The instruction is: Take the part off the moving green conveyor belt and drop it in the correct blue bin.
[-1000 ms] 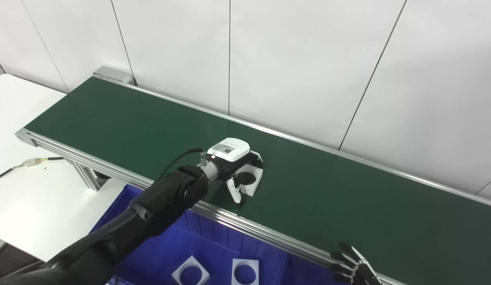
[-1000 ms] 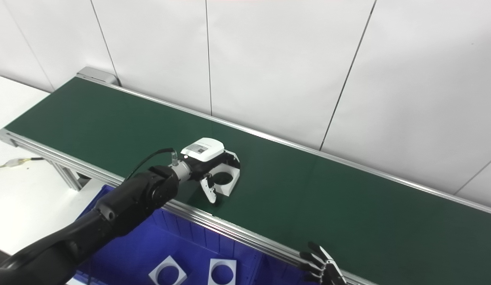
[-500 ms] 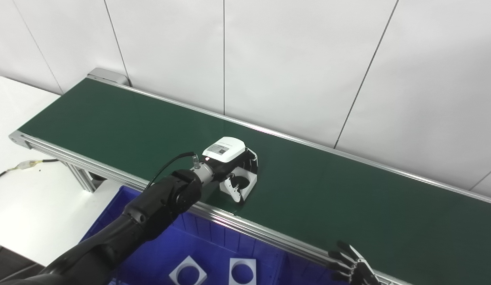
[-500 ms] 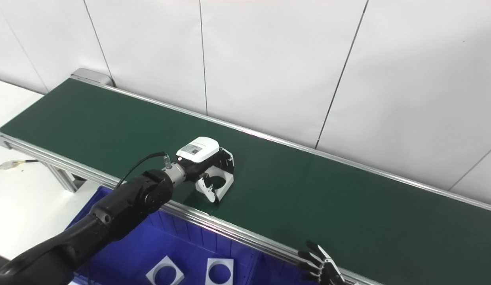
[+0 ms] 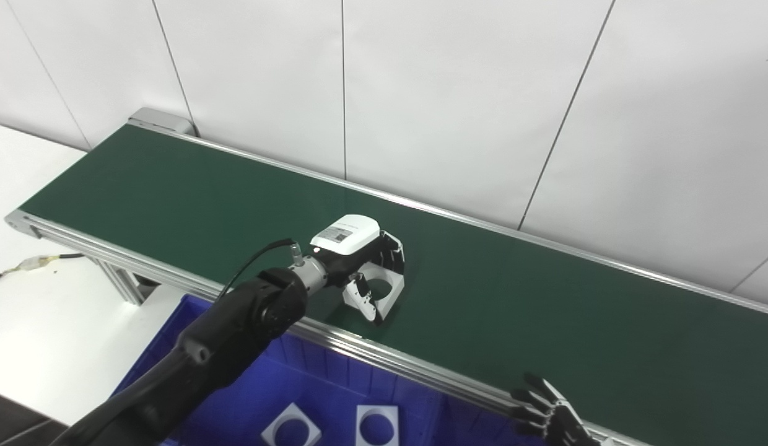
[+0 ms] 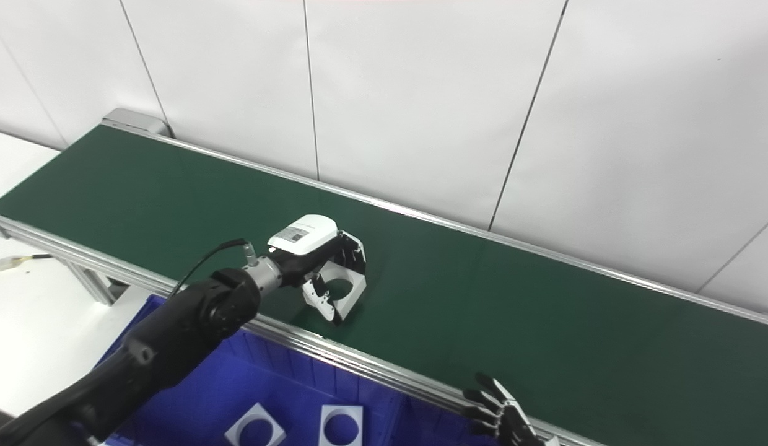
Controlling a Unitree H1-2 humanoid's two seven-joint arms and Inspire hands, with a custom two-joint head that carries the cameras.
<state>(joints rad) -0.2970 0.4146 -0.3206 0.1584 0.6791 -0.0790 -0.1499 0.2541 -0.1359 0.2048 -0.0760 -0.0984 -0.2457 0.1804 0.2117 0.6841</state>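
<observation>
A white square part with a round hole (image 5: 380, 291) is on the green conveyor belt (image 5: 545, 310) near its front rail. My left hand (image 5: 361, 257), with a white back cover, is over the part, fingers curled on its far edge and thumb on its near edge. The part looks tilted in that grip; it also shows in the right eye view (image 6: 342, 291). My right hand (image 5: 552, 416) is at the bottom edge by the belt's front rail, fingers spread, holding nothing.
A blue bin (image 5: 235, 396) stands below the belt's front rail under my left arm, with two white square parts with holes (image 5: 291, 426) (image 5: 376, 425) in it. A white table with a cable (image 5: 34, 265) lies to the left. A white panelled wall runs behind the belt.
My left hand's fingers and thumb have drawn in around the part, which now sits tilted between them. The camera has shifted a little. The right hand has stayed put.
</observation>
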